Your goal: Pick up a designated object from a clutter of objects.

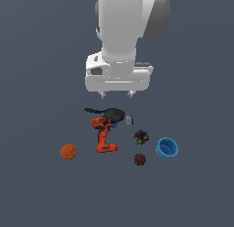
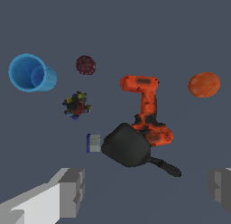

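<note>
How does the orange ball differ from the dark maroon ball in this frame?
The orange ball is larger and bright orange-red; the maroon ball is smaller, darker and bumpier. The orange ball lies alone at the exterior view's left of the drill; the maroon one sits near the blue cup. Both are round and ungripped.

Flat dark slate-blue floor (image 1: 36, 194) fills both views, plain and untextured. No seams, edges or markings visible on it. No wall, furniture or window seen; floor runs to every frame edge in exterior view. Light even and diffuse, slightly brighter tone toward lower part of exterior view, darker toward top. Shadows on floor faint, barely discernible. Same uniform grey-blue ground in wrist view.
</note>
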`<action>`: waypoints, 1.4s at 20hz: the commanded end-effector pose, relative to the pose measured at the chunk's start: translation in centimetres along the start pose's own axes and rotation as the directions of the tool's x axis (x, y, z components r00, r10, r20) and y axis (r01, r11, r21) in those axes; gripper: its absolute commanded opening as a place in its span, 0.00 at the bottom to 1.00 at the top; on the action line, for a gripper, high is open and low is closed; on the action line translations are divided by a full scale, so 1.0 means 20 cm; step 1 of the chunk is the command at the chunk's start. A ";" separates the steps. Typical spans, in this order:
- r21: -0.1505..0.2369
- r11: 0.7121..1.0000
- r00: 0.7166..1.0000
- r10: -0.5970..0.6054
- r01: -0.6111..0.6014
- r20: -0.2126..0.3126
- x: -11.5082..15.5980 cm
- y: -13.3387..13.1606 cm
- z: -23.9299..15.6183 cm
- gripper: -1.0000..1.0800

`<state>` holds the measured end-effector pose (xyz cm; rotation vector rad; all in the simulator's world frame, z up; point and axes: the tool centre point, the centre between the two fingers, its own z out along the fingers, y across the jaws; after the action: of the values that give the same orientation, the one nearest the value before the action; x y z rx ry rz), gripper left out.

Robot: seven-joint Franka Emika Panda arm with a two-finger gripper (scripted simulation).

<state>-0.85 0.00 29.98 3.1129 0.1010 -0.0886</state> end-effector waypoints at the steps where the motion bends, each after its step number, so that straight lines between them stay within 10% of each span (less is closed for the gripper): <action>1: 0.000 1.000 1.000 -0.002 0.002 0.000 0.00 0.00 0.00 0.96; 17: 0.002 0.987 0.987 -0.159 0.159 -0.005 0.10 0.11 0.08 0.96; 28: 0.001 0.928 0.928 -0.372 0.372 -0.014 0.23 0.27 0.20 0.96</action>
<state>3.56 -4.78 26.18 3.0623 0.6429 -0.0756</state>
